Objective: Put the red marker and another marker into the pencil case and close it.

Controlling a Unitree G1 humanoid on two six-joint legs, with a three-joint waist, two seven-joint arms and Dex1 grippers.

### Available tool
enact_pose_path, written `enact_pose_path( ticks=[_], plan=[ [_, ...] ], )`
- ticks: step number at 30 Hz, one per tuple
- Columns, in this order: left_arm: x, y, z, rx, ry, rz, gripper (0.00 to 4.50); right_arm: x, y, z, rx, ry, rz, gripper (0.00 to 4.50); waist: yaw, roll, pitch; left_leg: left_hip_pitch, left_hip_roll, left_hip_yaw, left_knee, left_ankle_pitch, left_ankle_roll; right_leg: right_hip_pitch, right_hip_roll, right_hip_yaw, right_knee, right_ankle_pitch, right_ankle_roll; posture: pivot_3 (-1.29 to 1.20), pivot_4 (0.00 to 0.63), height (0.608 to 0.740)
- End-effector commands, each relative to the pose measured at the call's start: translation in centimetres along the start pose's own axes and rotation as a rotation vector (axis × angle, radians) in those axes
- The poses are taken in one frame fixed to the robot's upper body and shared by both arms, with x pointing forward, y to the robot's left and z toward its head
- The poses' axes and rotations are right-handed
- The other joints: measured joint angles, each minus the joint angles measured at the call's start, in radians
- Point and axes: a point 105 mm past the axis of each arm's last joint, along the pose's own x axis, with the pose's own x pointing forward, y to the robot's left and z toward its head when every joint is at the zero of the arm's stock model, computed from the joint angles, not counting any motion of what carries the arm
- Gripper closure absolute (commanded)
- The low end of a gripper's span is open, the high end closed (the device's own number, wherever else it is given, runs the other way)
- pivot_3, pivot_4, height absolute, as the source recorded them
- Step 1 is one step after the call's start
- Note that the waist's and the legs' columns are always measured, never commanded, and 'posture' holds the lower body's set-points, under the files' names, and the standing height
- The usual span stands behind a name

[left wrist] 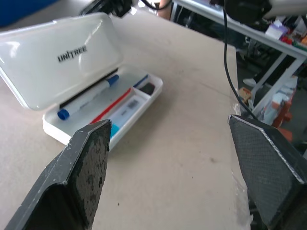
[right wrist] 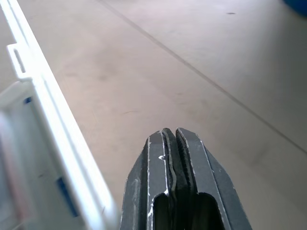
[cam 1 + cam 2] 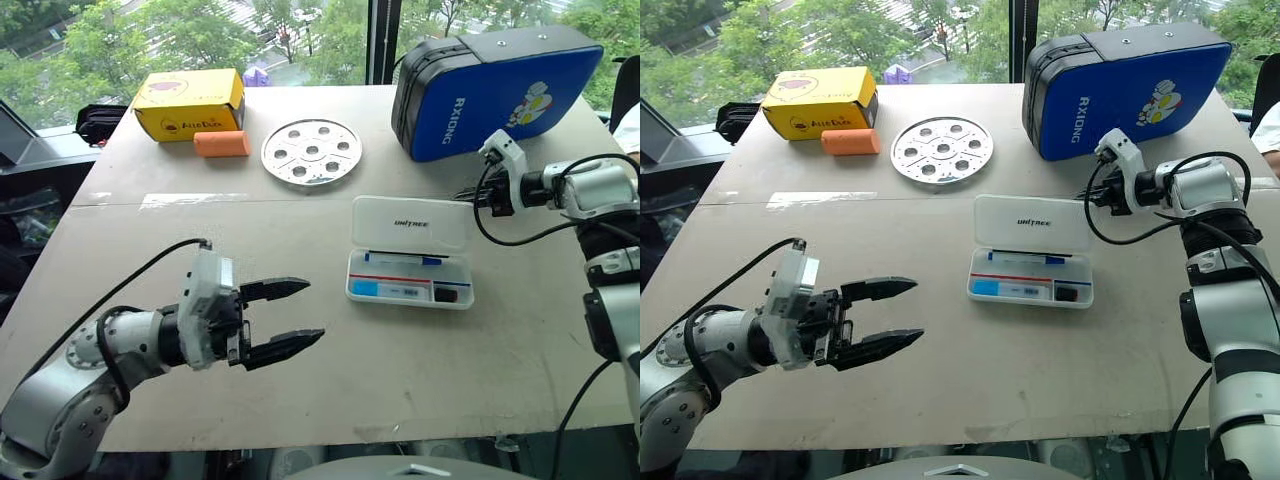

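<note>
Head view, pencil case: the white pencil case [image 3: 410, 262] lies open in the middle of the table [image 3: 400, 370], its lid tipped back so things can drop in.
Head view, markers: a red marker [image 3: 390, 279] and a blue-capped marker [image 3: 405, 259] already lie side by side in the tray, so the job left looks like shutting the lid.
Head view, left gripper: the left gripper [image 3: 285, 320] hangs over bare table, well apart from the case, fingers spread wide and holding nothing.
Head view, right gripper: the right gripper [image 3: 1087, 195] sits just beside the lid's far right corner, fingers pressed together with nothing between them, maybe ready to push the lid down.
Head view, room: the blue bag [image 3: 500, 85] stands close behind the right arm; the metal disc [image 3: 311, 152] and yellow box [image 3: 189, 103] are far off.
Left wrist view: the case sits ahead, with lots of free table near it.
Right wrist view: shut fingers [image 2: 165, 163] point past the case's white edge [image 2: 57, 139].
</note>
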Motion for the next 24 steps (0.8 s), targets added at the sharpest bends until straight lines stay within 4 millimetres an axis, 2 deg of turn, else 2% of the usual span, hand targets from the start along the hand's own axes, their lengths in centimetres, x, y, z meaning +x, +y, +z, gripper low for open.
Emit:
enact_pose_path(
  ticks=[1, 4, 7, 10, 13, 15, 17, 20, 21, 24],
  plan=[
    [-0.5, -1.0, 0.7, 0.023, -0.025, -0.03, 0.55, -0.9, 3.9, 1.3, -0.116, -0.021, 0.168, 4.48, 0.002, 0.0, 0.0, 0.0, 0.0, -0.003, 0.0, 0.0, 0.0, 0.0, 0.0, -0.001, 0.0, 0.0, 0.0, 0.0, 0.15, 0.74],
    [-0.8, -1.1, 1.0, 0.009, -0.034, -0.05, 0.55, -0.6, 6.3, -0.4, -0.181, 0.034, 0.205, 4.48, 0.013, 0.0, 0.0, 0.0, 0.0, -0.005, 0.001, 0.0, 0.0, 0.001, -0.001, -0.003, 0.0, 0.0, 0.0, 0.0, 0.15, 0.74],
    [-0.9, -1.3, 1.4, 0.0, -0.025, -0.071, 0.55, 0.7, 8.3, -3.4, -0.229, 0.116, 0.203, 4.48, 0.019, 0.0, 0.0, 0.0, -0.001, -0.005, 0.002, 0.0, 0.0, 0.001, 0.0, -0.003, 0.001, 0.0, 0.0, 0.0, 0.15, 0.74],
    [-0.7, -1.3, 1.5, 0.004, -0.015, -0.082, 0.55, 2.1, 9.0, -6.1, -0.256, 0.157, 0.178, 4.48, 0.021, 0.0, 0.0, 0.001, -0.001, -0.005, 0.002, 0.0, 0.0, 0.002, 0.0, -0.003, 0.001, 0.0, 0.0, 0.0, 0.15, 0.74],
    [-0.1, -1.2, 1.8, 0.017, -0.013, -0.095, 0.55, 3.5, 8.9, -10.3, -0.379, 0.279, 0.126, 4.48, 0.021, -0.005, -0.004, 0.002, -0.001, -0.004, 0.003, 0.0, 0.0, 0.003, 0.001, -0.002, 0.002, 0.0, 0.0, 0.0, 0.15, 0.74],
    [0.5, -1.1, 2.0, 0.04, -0.007, -0.091, 0.55, 3.8, 8.9, -11.1, -0.389, 0.202, 0.068, 4.48, 0.02, -0.011, -0.011, 0.005, -0.001, -0.005, 0.003, 0.0, 0.0, 0.005, 0.002, -0.003, 0.001, 0.0, 0.0, 0.0, 0.15, 0.74],
    [0.8, -1.1, 2.0, 0.056, 0.0, -0.088, 0.55, 3.2, 8.7, -10.5, -0.441, 0.094, -0.004, 4.48, 0.024, -0.019, -0.017, 0.008, 0.0, -0.005, 0.002, 0.0, 0.0, 0.009, 0.003, -0.004, 0.0, -0.001, 0.0, 0.0, 0.15, 0.74],
    [0.8, -0.7, 1.3, 0.048, 0.048, -0.067, 0.55, -0.3, 11.0, -6.1, -0.413, -0.282, -0.047, 4.48, 0.031, -0.018, -0.017, 0.01, 0.0, -0.006, 0.002, 0.0, 0.0, 0.012, 0.002, -0.004, 0.0, -0.001, -0.001, 0.0, 0.15, 0.74],
    [0.7, -0.6, 1.1, 0.039, 0.053, -0.065, 0.55, -1.8, 11.1, -6.1, -0.385, -0.325, -0.095, 4.48, 0.031, -0.016, -0.015, 0.009, -0.001, -0.007, 0.003, 0.0, 0.0, 0.011, 0.002, -0.005, 0.0, -0.001, 0.0, 0.0, 0.15, 0.74],
    [0.0, 0.3, 0.4, 0.026, 0.06, -0.033, 0.55, -5.5, 12.8, -9.7, -0.299, -0.255, -0.135, 3.16, 0.047, -0.007, -0.012, 0.006, -0.002, -0.006, 0.004, 0.0, 0.0, 0.009, 0.0, -0.004, 0.0, -0.001, 0.0, 0.0, 0.15, 0.74]
  ],
)
